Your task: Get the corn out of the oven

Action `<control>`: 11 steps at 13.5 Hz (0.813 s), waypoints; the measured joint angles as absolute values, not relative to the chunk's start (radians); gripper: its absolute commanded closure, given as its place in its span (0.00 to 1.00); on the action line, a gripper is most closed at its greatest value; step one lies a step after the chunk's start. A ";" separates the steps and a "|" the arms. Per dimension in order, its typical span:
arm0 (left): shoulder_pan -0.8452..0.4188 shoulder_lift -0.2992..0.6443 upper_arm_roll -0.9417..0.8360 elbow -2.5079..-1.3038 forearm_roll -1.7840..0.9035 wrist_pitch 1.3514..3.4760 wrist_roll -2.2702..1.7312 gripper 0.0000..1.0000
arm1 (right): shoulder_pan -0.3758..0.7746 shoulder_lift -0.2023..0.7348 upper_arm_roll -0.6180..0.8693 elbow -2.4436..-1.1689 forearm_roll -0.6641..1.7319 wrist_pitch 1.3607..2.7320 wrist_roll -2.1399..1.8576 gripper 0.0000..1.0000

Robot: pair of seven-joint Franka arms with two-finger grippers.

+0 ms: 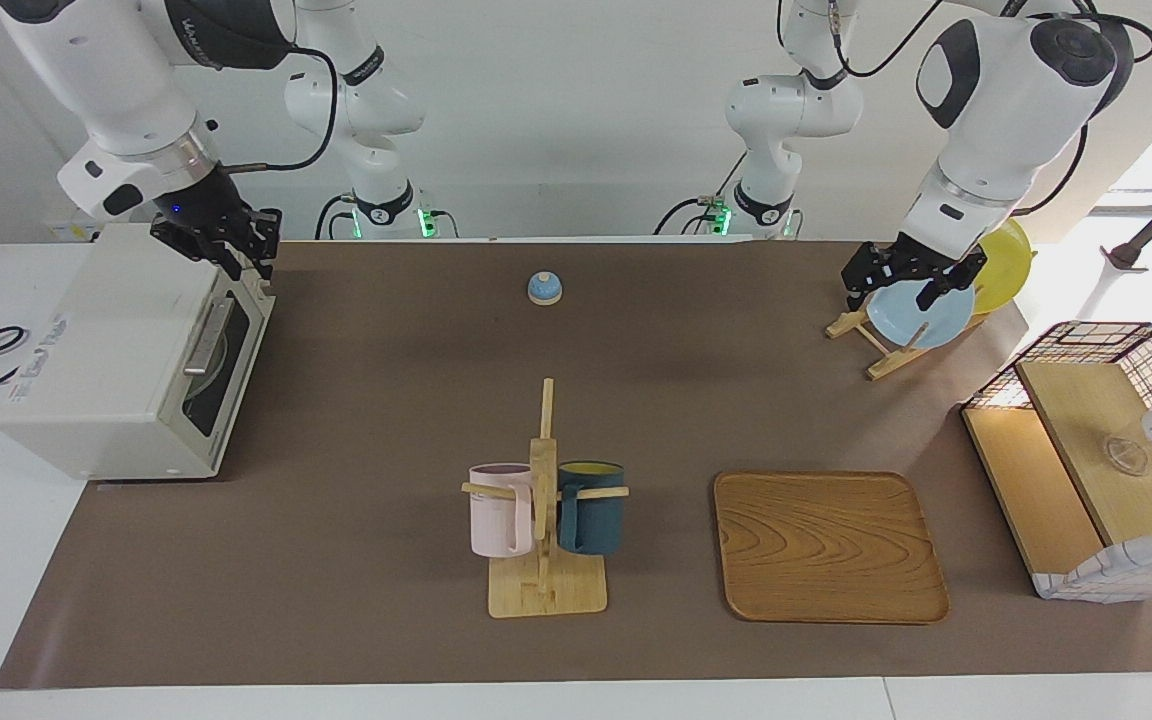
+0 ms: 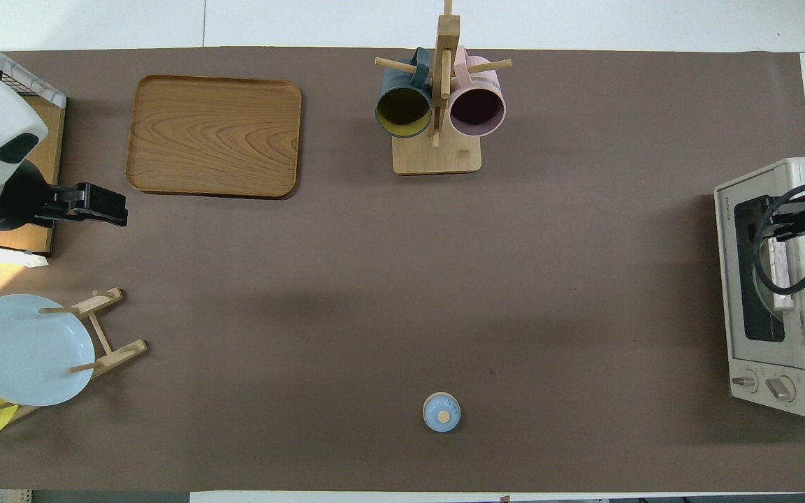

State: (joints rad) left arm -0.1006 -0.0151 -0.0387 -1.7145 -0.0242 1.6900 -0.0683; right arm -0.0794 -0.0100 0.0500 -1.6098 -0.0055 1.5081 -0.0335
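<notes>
The oven point(image 1: 126, 365) is seen at the right arm's end of the table, its door shut; no corn can be made out through the dark glass. The right gripper point(image 1: 254, 255) is held over the oven's top front corner — its fingers are partly open; whether they are closing cannot be told. At 3 o'clock in the facing view, the left gripper point(image 1: 911, 280) is poised over the table between the 2 racked plates point(image 1: 921, 312) and the wooden tray — fingers spread.

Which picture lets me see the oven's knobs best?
The overhead view: the oven shows its front there, and its two round knobs sit in plain sight under the dark glass door. In the facing view the oven is turned mostly sideways, so its door and handle show, but the knobs do not.
</notes>
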 measured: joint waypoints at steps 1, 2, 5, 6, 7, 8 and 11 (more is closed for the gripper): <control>-0.101 -0.015 -0.039 -1.714 -0.024 1.690 -0.068 0.00 | -0.094 -0.017 0.049 -1.634 -0.006 1.533 -0.033 1.00; -0.101 -0.015 -0.039 -1.714 -0.024 1.690 -0.068 0.00 | -0.112 -0.026 0.048 -1.665 -0.006 1.562 -0.033 1.00; -0.101 -0.015 -0.039 -1.714 -0.024 1.690 -0.068 0.00 | -0.152 -0.060 0.042 -1.762 -0.006 1.641 -0.033 1.00; -0.101 -0.015 -0.039 -1.714 -0.024 1.690 -0.068 0.00 | -0.166 -0.068 0.041 -1.790 -0.006 1.671 -0.033 1.00; -0.101 -0.015 -0.039 -1.714 -0.024 1.690 -0.068 0.00 | -0.180 -0.074 0.040 -1.815 -0.006 1.695 -0.033 1.00; -0.101 -0.015 -0.039 -1.714 -0.024 1.690 -0.068 0.00 | -0.192 -0.080 0.039 -1.839 -0.006 1.719 -0.026 1.00; -0.101 -0.015 -0.039 -1.714 -0.024 1.690 -0.068 0.00 | -0.222 -0.085 0.038 -1.901 -0.006 1.777 0.007 1.00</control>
